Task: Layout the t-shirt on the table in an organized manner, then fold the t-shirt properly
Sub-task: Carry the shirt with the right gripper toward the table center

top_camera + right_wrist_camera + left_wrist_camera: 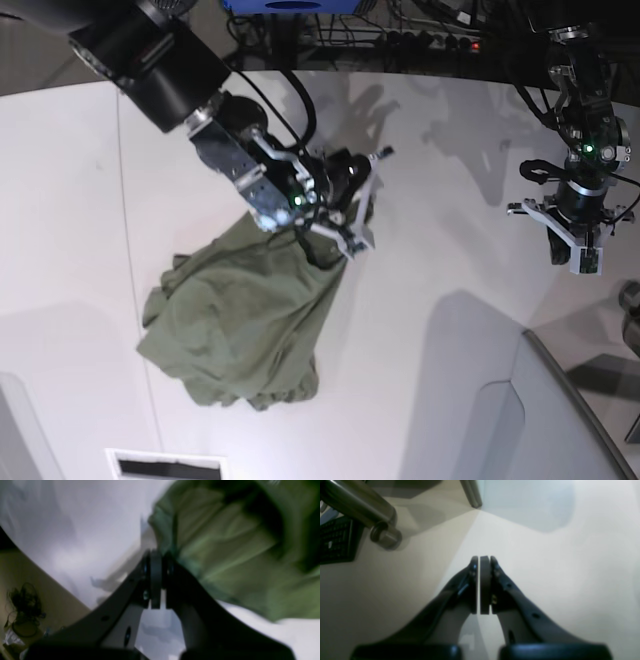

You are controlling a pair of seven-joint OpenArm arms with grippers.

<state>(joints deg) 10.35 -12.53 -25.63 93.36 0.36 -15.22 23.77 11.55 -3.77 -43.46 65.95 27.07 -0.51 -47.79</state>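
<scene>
The right hand [352,228] pinches the upper edge of the crumpled green t-shirt [235,320], lifting it off the white bench [430,250]; the left hand [580,255] hovers apart, clamped together and empty.

The t-shirt [232,547] is smeared by blur and cut off at twelve and three o'clock in the right wrist view; its top is hidden by the right arm [180,70] in the base view.

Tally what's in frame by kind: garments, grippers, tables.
T-shirt: 1
Grippers: 2, left gripper and right gripper
Table: 1
Total: 4
</scene>
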